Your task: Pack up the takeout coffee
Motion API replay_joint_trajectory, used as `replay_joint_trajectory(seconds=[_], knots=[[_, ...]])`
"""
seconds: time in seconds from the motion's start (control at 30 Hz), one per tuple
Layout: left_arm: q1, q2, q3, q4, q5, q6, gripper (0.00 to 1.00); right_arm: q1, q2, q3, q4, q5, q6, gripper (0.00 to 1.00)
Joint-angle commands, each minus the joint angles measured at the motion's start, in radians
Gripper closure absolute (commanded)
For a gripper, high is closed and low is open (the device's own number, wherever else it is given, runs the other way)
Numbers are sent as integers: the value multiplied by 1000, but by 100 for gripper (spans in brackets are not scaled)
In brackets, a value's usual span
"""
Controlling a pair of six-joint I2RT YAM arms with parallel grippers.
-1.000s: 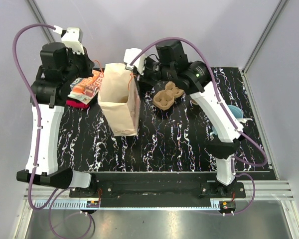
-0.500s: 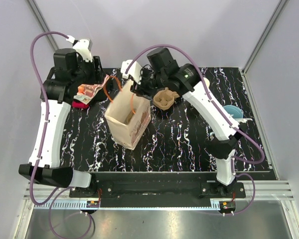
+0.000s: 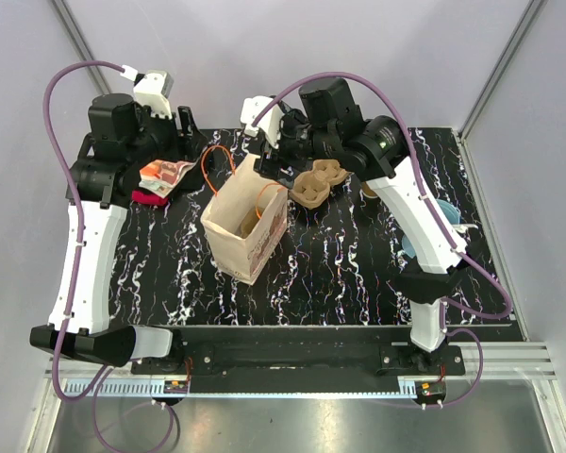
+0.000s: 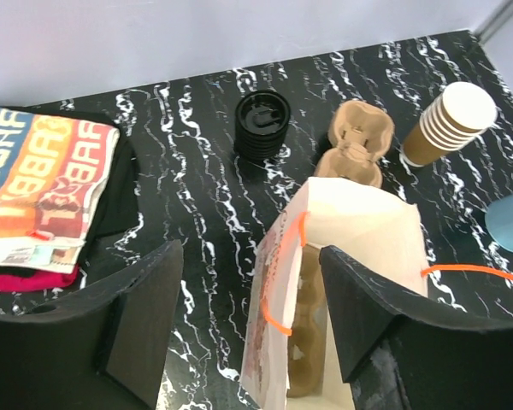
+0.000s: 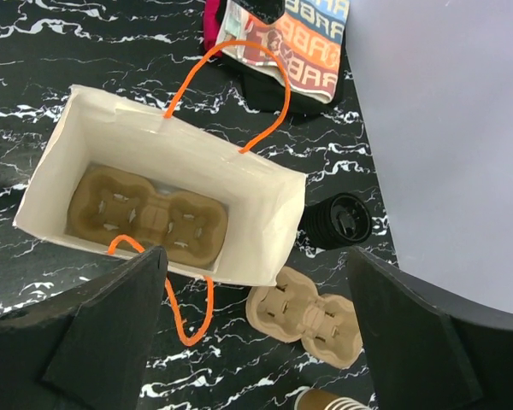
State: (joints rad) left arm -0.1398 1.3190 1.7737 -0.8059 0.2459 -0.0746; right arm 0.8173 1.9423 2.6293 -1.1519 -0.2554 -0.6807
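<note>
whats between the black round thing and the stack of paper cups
An empty pulp cup carrier sits between them; the left wrist view shows it best.

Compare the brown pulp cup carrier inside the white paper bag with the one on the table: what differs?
The brown pulp cup carrier in the bag lies on the floor of the white paper bag, walled in; the brown pulp cup carrier on the table lies exposed on the black marbled table, outside the bag. The table carrier neighbours the stack of black lids; the bagged carrier does not. Both are empty two-cup trays of matching shape.
</note>
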Motion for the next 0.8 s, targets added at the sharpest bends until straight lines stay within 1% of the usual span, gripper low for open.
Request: replay_joint_trajectory(seconds=[0.0,0.17,0.2,0.27,0.3,0.4,0.5,0.63,0.67,0.77], knots=[[-1,-9,-22,57,91,18,34,8,-57,34,-31,-5,35,9],[-3,32,-45,56,161,27,40,8,-86,26,-52,5,55,8],[-1,39,-48,54,170,30,45,8,-91,24,-52,16,58,7],[-1,58,-49,53,184,36,49,8,-103,20,-58,25,59,7],[-1,65,-49,51,190,41,55,8,-108,18,-60,31,59,7],[-4,80,-48,50,210,47,67,8,-120,11,-62,47,61,7],[-7,88,-42,47,216,53,74,8,-128,6,-63,59,63,6],[-12,92,-23,34,208,52,98,8,-128,11,-65,61,66,6],[-12,92,7,31,207,50,100,8,-128,12,-65,64,66,6],[-12,83,74,19,201,49,100,8,-125,20,-65,73,66,6]])
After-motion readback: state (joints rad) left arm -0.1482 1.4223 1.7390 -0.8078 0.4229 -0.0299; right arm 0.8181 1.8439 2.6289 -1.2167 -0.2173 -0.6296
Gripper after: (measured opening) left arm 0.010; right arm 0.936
